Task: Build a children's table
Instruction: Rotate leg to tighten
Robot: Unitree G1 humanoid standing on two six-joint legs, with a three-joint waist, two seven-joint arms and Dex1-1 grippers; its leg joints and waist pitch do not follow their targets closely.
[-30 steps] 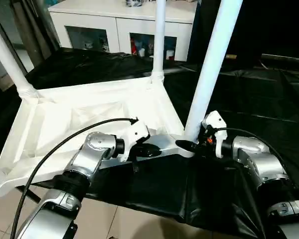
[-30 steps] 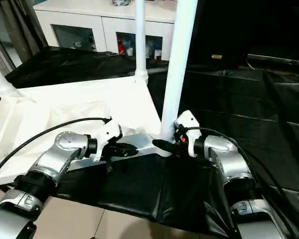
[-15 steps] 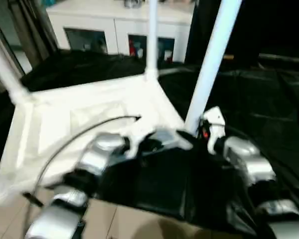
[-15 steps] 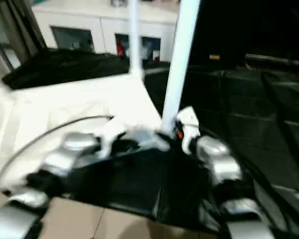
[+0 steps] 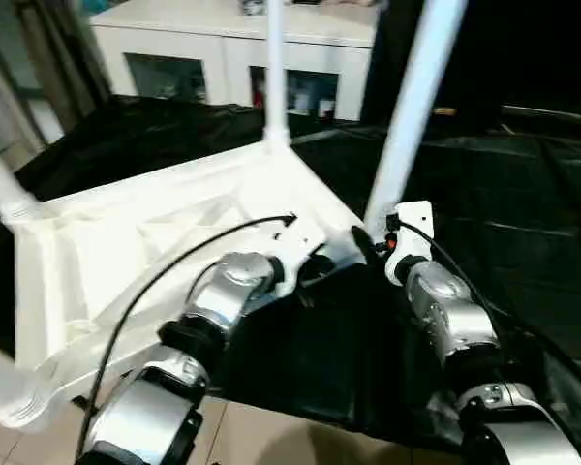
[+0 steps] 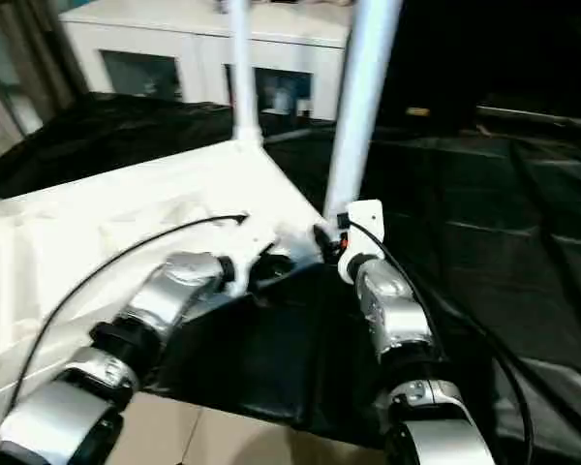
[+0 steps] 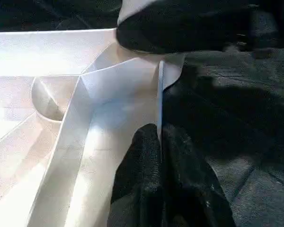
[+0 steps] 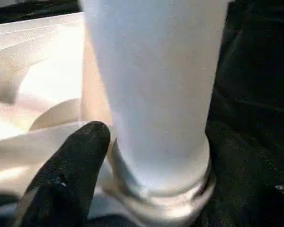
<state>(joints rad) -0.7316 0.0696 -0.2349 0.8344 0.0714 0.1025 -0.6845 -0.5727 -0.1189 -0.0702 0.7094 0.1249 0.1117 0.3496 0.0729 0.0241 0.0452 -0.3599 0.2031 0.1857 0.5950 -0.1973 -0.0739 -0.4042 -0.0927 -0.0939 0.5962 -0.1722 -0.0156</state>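
The left gripper [image 7: 159, 156] clenches the rim of the white ribbed plastic tabletop [image 5: 126, 242]. Beside it, the right gripper's [image 8: 151, 156] released jaws straddle the white cylindrical leg [image 5: 412, 107]; they should close squarely before twisting.

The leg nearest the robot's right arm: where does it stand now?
That leg rises from the upturned tabletop's near right corner socket, with the right end effector at its base.

The tabletop [image 5: 145, 242] lay upside down on the cloth [image 5: 523, 194], with legs standing in its corner sockets: one at the near right corner [image 5: 407, 116], one at twelve o'clock [image 5: 274, 73], one at nine [image 5: 0, 179]. Behind, at twelve, stood the cabinet [image 5: 232, 48]. The left gripper [image 7: 158, 156] pinched the tabletop's near rim at six; the right gripper [image 8: 151, 156] straddled the near right leg's base.
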